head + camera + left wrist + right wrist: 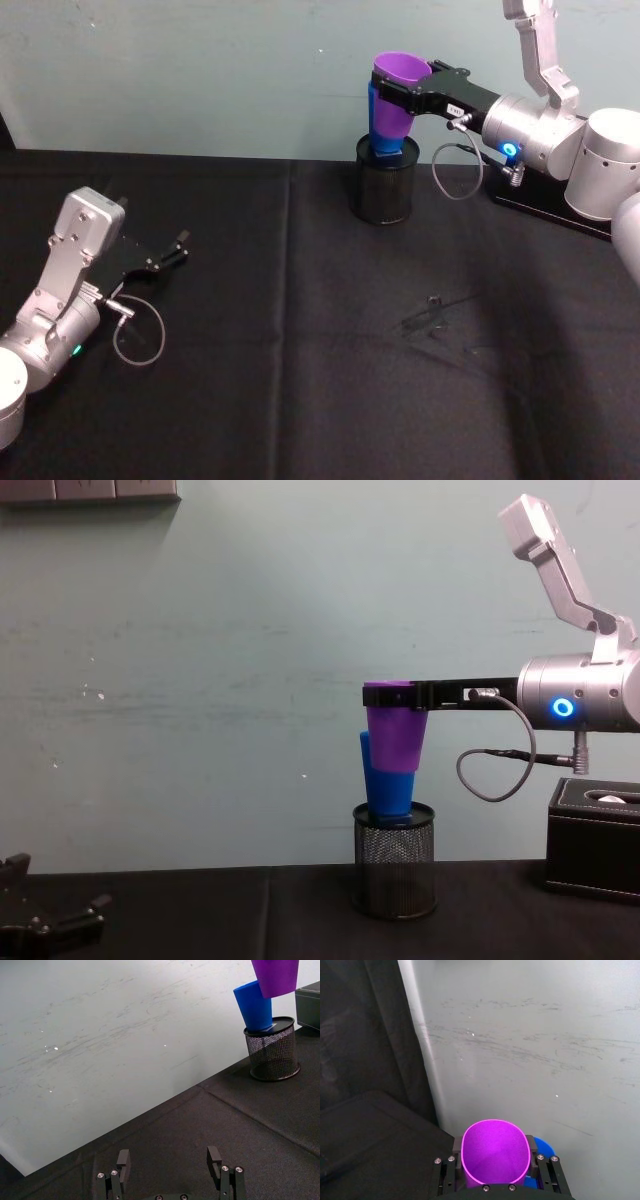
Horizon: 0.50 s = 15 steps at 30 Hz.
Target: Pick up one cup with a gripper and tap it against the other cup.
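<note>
soft, even room light leaves faint shadows on the matte black tablecloth (300,350), tiny bright glints speckle the pale wall (125,1035), and the rim of the purple cup (495,1155) glows.

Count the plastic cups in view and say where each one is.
2. The purple cup sits in the jaws of the right gripper; the blue cup stands on the black mesh holder below it.

The purple cup (396,735) and bright blue cup (390,792) are plain; the pen holder (395,875) is black mesh (fine grid), the tablecloth (300,350) solid black.
</note>
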Tool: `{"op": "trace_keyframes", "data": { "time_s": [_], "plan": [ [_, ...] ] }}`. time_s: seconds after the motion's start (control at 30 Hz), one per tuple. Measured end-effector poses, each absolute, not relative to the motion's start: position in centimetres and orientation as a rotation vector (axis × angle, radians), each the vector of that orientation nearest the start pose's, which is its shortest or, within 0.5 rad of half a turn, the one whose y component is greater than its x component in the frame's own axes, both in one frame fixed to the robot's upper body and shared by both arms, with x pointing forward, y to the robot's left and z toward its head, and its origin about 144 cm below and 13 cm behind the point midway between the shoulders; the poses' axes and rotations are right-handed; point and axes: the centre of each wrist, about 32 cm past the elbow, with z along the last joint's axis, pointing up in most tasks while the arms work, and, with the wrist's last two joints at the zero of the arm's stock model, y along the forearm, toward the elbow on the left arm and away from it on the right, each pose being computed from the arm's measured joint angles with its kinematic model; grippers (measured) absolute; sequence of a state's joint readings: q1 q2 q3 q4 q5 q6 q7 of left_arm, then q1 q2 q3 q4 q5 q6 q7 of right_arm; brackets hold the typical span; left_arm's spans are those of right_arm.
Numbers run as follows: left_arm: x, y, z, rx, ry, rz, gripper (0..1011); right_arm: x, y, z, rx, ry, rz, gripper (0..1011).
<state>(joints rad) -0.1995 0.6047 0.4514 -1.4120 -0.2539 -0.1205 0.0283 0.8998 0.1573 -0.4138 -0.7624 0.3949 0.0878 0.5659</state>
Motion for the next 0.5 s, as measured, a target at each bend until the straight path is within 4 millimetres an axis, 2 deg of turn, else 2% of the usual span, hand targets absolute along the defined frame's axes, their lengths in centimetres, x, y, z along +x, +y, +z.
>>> {"op": "trace_keyframes", "data": {
  "time_s": [0.5],
  "plan": [
    [48.86,30.97,113.98,0.305,-0.285,1.248,1005,67.65,-22.11,126.84,-0.054,0.043,-0.844,720]
  ]
}}
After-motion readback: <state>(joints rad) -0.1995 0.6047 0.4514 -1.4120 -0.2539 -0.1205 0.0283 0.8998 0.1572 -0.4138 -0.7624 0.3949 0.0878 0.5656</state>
